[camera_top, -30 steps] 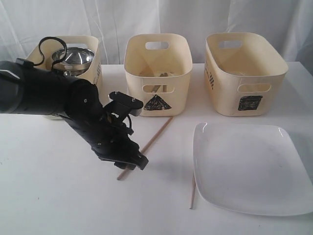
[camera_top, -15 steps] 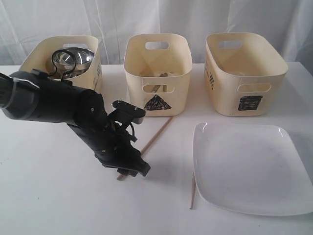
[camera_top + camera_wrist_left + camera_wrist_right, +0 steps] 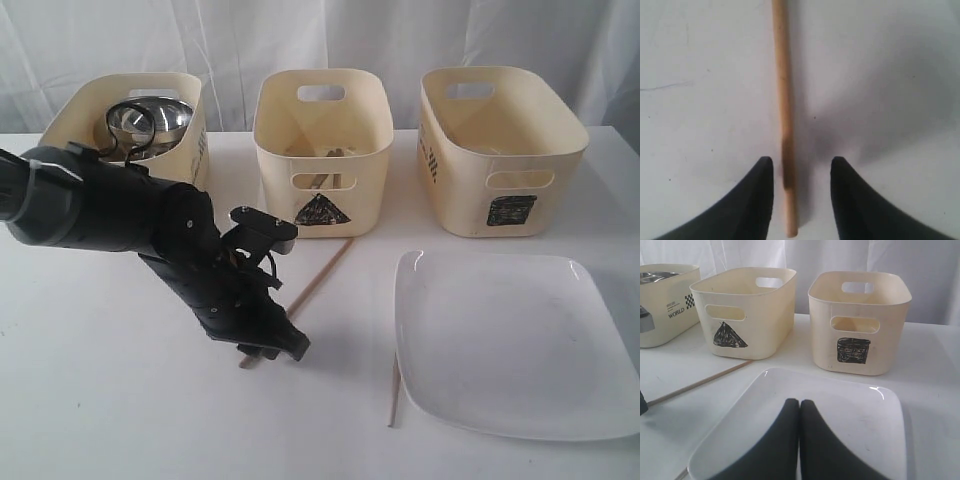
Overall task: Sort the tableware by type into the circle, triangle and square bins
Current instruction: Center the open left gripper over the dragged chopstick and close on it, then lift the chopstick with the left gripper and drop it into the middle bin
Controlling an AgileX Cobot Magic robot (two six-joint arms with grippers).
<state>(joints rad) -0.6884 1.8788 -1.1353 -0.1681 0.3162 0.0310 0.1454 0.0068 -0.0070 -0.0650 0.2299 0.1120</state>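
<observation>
Your exterior camera looks down across the table (image 3: 120,420) from the front, with the triangle bin (image 3: 275,165) at twelve o'clock. Your left wrist camera hangs close over a chopstick (image 3: 781,90), probably the exterior's central one. Your right wrist camera sits low, facing that bin, the square bin (image 3: 890,340) and the plate (image 3: 840,415), all shared with the exterior.

Leftmost bin (image 3: 662,297): "WORLD"; others: triangle (image 3: 729,335), square (image 3: 853,350).
</observation>
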